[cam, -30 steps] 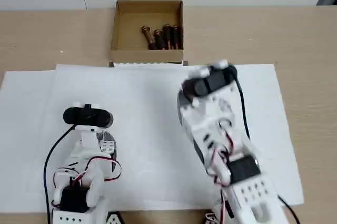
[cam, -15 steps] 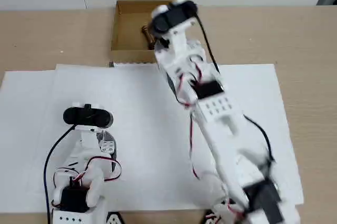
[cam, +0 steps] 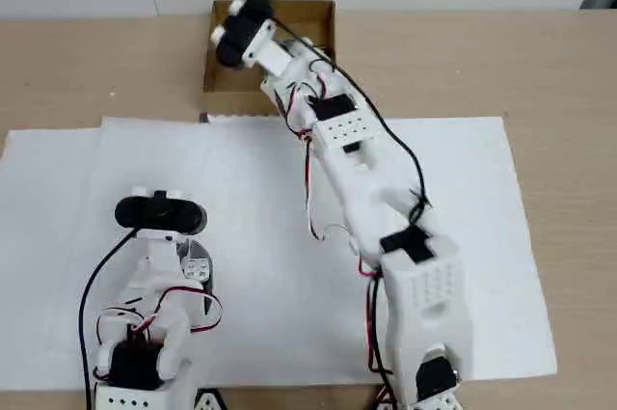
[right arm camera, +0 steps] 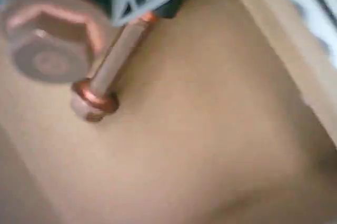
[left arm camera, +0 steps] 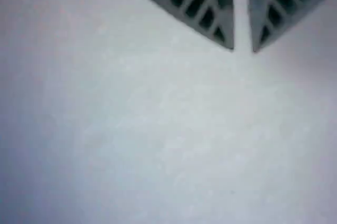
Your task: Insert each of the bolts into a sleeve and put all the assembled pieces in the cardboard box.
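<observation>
Nearest you, at 7 o'clock, the left arm (cam: pixel 154 333) sits folded on the white paper (cam: pixel 260 236), where it was a second ago. Its end effector (left arm camera: pixel 242 50) hangs just above the sheet, all but closed, with a thin slit between the tips and nothing in it.

From 5 o'clock the right arm (cam: pixel 357 159) stretches across the paper toward 12 o'clock. A second ago it was drawn back over the middle of the sheet. It has since swung out, and its end effector (right arm camera: pixel 138 8) is now inside the box (cam: pixel 224 101) at the far side of the table (cam: pixel 540 63), covering the pieces that lay there in plain sight.

That end effector appears closed on a bolt (right arm camera: pixel 113 68), gripping it at the dark sleeve end. The copper head points up, toward the wrist camera. A second bolt head (right arm camera: pixel 45 42) lies beside it.

The piece looks to be at its drop-off, so opening should be all that is left for this one.
</observation>
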Tool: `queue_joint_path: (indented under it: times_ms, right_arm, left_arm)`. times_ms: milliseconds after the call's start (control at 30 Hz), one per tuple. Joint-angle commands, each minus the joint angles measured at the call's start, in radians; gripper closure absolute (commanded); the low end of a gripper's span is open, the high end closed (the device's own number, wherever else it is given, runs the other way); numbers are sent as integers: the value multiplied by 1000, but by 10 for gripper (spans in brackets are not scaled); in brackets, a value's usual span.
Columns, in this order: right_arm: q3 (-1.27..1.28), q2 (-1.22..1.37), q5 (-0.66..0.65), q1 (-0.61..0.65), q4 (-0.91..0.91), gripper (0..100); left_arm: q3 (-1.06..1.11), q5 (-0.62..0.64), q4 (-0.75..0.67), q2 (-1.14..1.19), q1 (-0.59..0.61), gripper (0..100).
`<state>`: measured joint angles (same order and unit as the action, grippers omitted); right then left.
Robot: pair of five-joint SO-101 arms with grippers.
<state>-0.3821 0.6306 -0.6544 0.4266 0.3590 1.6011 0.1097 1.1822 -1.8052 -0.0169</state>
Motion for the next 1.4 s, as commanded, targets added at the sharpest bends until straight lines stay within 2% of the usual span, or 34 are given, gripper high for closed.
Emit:
queue_joint_path:
  times_ms: [0,67,267,533,933,1067,1300,1367]
  right_arm:
    - [-186,88,-94,-5,-33,994]
    - [-250,148,-121,-4,-31,985]
    - [-365,243,-132,-2,13,812]
    - [-377,245,-130,4,24,855]
    - [-382,208,-127,2,25,861]
    - [-382,168,-127,-1,25,998]
    - [-381,51,-123,-1,101,995]
    - [-381,16,-78,-1,119,995]
  left_arm:
    - [-2,0,-18,-6,-2,994]
    - [-2,0,-18,-6,-2,994]
    - [-2,0,-18,-6,-2,994]
    - [-2,0,-18,-6,0,994]
    - [-2,-5,-18,-6,5,993]
    - [-2,-5,-18,-6,5,993]
    - [-2,-5,-18,-6,5,993]
    - [-2,-5,-18,-6,5,993]
